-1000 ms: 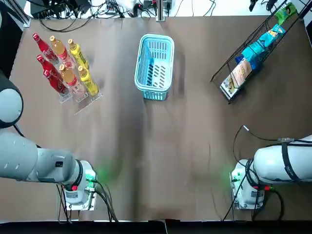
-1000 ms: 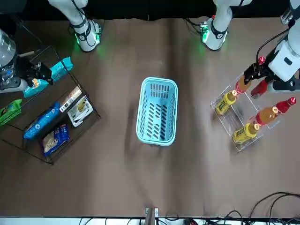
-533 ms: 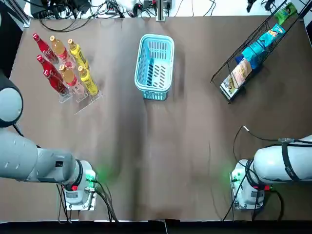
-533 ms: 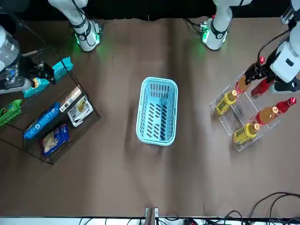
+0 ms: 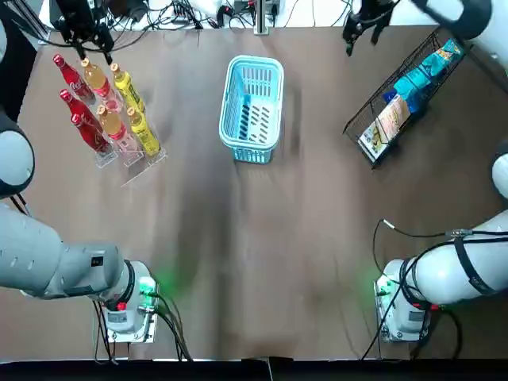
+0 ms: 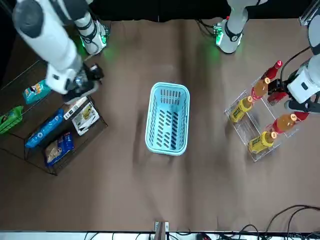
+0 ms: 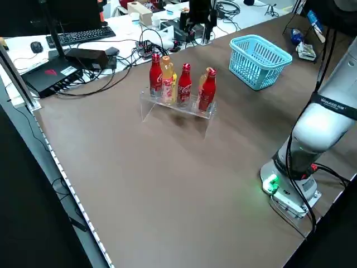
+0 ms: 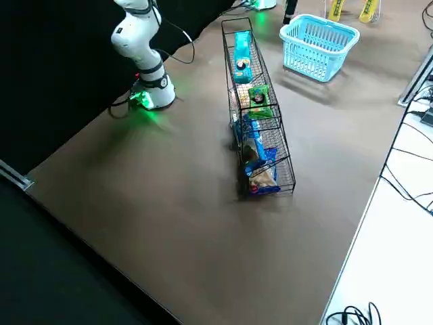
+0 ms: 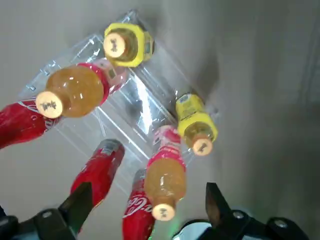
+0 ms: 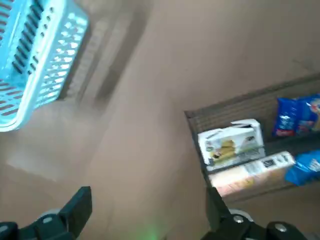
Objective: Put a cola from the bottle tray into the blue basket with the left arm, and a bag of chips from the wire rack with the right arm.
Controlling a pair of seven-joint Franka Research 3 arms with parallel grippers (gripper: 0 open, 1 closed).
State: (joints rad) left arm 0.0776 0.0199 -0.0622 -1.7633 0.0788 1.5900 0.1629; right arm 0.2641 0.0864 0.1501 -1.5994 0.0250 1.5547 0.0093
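Three red cola bottles (image 5: 76,106) stand in the clear bottle tray (image 5: 131,163) beside orange and yellow ones. My left gripper (image 5: 86,30) hovers open above the tray's far end; in the left wrist view the left gripper (image 9: 146,207) has the colas (image 9: 100,170) under its spread fingers without touching them. The blue basket (image 5: 252,107) sits mid-table. The wire rack (image 5: 413,87) holds chip bags (image 6: 44,131). My right gripper (image 6: 91,75) hangs open and holds nothing, over bare table between rack and basket.
Cables and a power strip (image 5: 182,12) run along the far table edge. Both arm bases (image 5: 127,313) stand at the near edge. The rack also carries white and tan flat packets (image 10: 232,145) at its end nearest the basket.
My right gripper has swung from over the rack's outer end towards the basket side. The left gripper has shifted a little along the bottle tray. Nothing has been taken hold of.
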